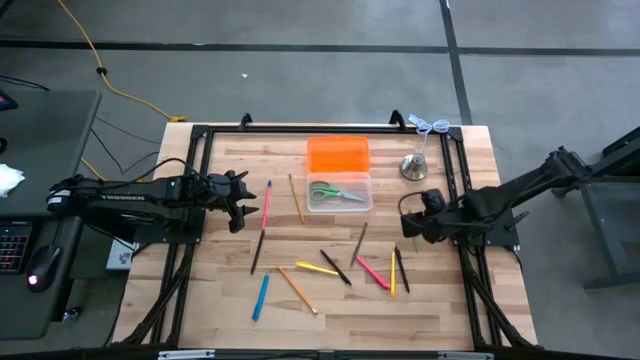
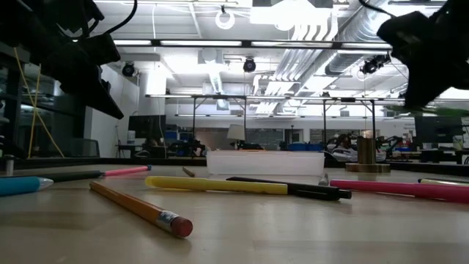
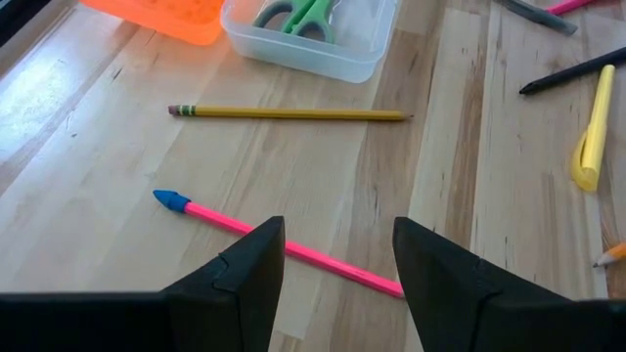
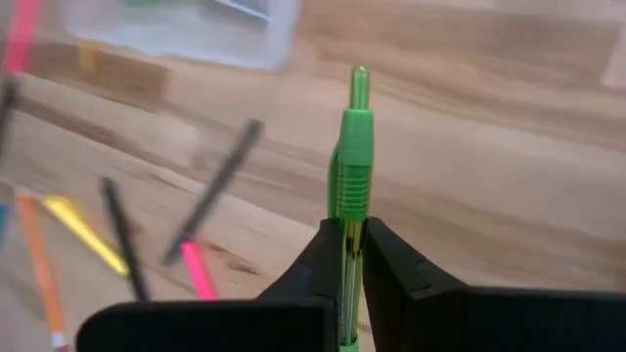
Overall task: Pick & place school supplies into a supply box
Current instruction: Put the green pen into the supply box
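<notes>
The supply box (image 1: pixel 340 192), a clear tub, stands at the table's far middle with green-handled scissors (image 1: pixel 335 192) lying in it. Its orange lid (image 1: pixel 338 155) lies just behind it. Several pens and pencils lie flat on the wood, among them a pink pen (image 3: pixel 293 249) and a yellow pencil (image 3: pixel 289 113). My left gripper (image 3: pixel 337 256) hangs open above the pink pen, left of the box (image 1: pixel 238 208). My right gripper (image 4: pixel 352 227) is raised right of the box (image 1: pixel 408 228) and is shut on a green pen (image 4: pixel 353 147). My right gripper pinches the green pen's barrel (image 4: pixel 351 217) between its two fingers. The fingers lie along the pen, whose capped end (image 4: pixel 359 78) sticks out well past the fingertips. The pen is lifted clear of the table and slants downward with the gripper.
A silver bell-shaped object (image 1: pixel 414 165) stands right of the lid. A cluster of pens (image 1: pixel 375 268) lies near the table's front right. A blue pen (image 1: pixel 260 297) and an orange pencil (image 1: pixel 297 290) lie at the front left. A black frame (image 1: pixel 330 128) borders the work area.
</notes>
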`<state>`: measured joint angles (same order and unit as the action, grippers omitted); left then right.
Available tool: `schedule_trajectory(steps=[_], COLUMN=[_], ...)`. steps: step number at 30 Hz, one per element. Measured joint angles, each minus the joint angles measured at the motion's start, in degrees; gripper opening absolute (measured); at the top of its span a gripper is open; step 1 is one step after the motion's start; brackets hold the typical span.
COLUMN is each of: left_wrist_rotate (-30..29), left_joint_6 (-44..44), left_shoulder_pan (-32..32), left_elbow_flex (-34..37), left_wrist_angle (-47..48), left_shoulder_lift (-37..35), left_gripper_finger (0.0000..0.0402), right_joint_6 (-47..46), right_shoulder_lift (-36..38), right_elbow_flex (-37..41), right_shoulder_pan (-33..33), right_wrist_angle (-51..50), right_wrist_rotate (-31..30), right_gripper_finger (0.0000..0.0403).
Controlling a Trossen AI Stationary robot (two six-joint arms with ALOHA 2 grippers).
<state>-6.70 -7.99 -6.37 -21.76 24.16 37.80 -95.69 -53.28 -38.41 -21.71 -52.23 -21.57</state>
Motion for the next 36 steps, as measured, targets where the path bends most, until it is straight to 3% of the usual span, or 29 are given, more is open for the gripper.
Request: schedule_trajectory(steps=[13,26,36], left_wrist_rotate=[0.02,0.02,2.09], left_joint_6=[-0.02,-0.02,-0.32], left_shoulder_pan=[-0.01,0.02,0.01], left_elbow_flex=[0.00,0.00,0.00], left_wrist_angle=[0.00,-0.02,-0.01], left_shoulder_lift=[0.00,0.00,0.00], left_gripper_finger=[0.0223,0.0223,0.0223], right_joint_6=[9.55,18.44,19.86], right_shoulder_lift=[6.27,6.47,6.47], right_elbow_flex=[-0.07,-0.09,-0.11], right_shoulder_pan=[-0.02,-0.02,-0.02], right_wrist_angle=[9.41,23.88,26.57], right_wrist_rotate=[-7.95,-10.07,-11.11], right_gripper_finger=[0.0005,0.0001,0.0000])
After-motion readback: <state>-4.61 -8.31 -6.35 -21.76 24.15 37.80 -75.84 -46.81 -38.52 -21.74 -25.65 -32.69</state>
